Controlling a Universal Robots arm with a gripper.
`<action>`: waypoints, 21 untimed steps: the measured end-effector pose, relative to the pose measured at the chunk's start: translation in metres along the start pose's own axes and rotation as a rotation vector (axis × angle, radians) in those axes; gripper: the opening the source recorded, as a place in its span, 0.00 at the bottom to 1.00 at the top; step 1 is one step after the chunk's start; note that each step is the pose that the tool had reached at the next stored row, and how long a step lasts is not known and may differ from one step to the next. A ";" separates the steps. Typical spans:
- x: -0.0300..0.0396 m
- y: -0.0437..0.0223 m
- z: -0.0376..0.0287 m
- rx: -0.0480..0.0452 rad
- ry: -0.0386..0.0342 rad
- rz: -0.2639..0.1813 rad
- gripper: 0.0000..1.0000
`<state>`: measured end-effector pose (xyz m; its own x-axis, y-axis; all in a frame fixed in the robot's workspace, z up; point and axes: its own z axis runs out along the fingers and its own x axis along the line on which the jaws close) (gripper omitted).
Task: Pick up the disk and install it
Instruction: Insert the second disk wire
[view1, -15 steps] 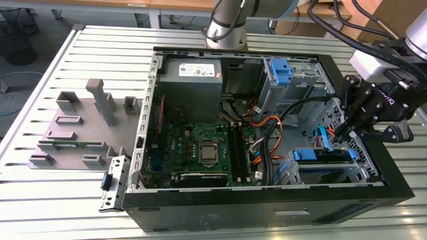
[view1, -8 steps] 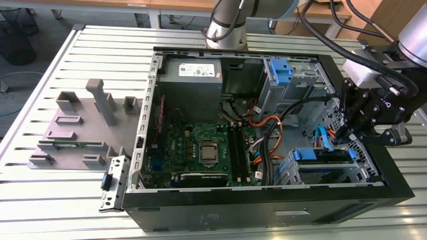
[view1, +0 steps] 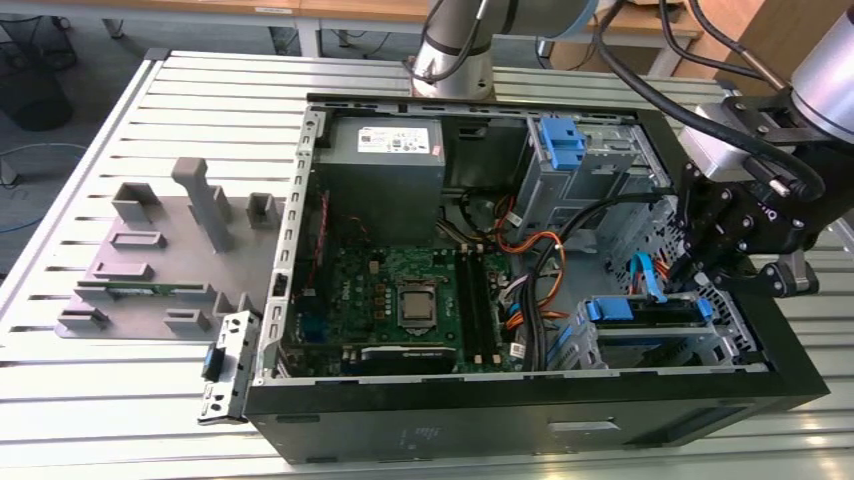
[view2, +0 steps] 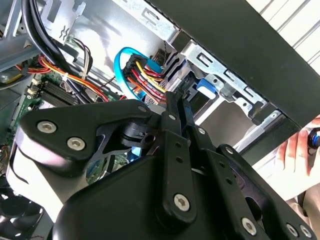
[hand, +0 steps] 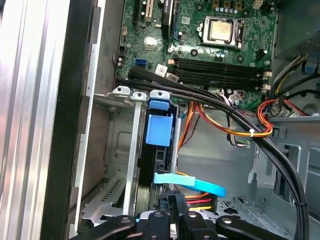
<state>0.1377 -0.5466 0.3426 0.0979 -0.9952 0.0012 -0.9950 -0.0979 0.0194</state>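
- The gripper (view1: 683, 270) is hanging at the right of the exterior view, over the open computer case (view1: 400, 425), just above the drive cage (view1: 661, 335).
- In the second wrist view its fingers (view2: 176, 112) are lying nearly closed with a narrow gap between them, their tips pointing at the cage in the upper middle of the frame.
- The disk (view1: 650, 312) is sitting in that cage at the lower right of the exterior view, blue rails showing; in the first wrist view it is standing at centre frame, its blue tab (hand: 159, 129) facing out.
- A light-blue cable (hand: 192, 183) is curving just beside the disk's connector end.
- A person's hand (view2: 299, 146) is resting at the right edge of the second wrist view, outside the case.
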 end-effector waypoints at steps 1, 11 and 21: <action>0.0004 0.0003 0.0002 0.0008 0.0002 0.003 0.16; 0.0056 0.0009 0.0025 0.0025 -0.0002 0.041 0.16; 0.0082 0.0012 0.0044 0.0037 -0.0004 0.056 0.16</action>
<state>0.1373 -0.5549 0.3382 0.0418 -0.9991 0.0017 -0.9990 -0.0418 0.0156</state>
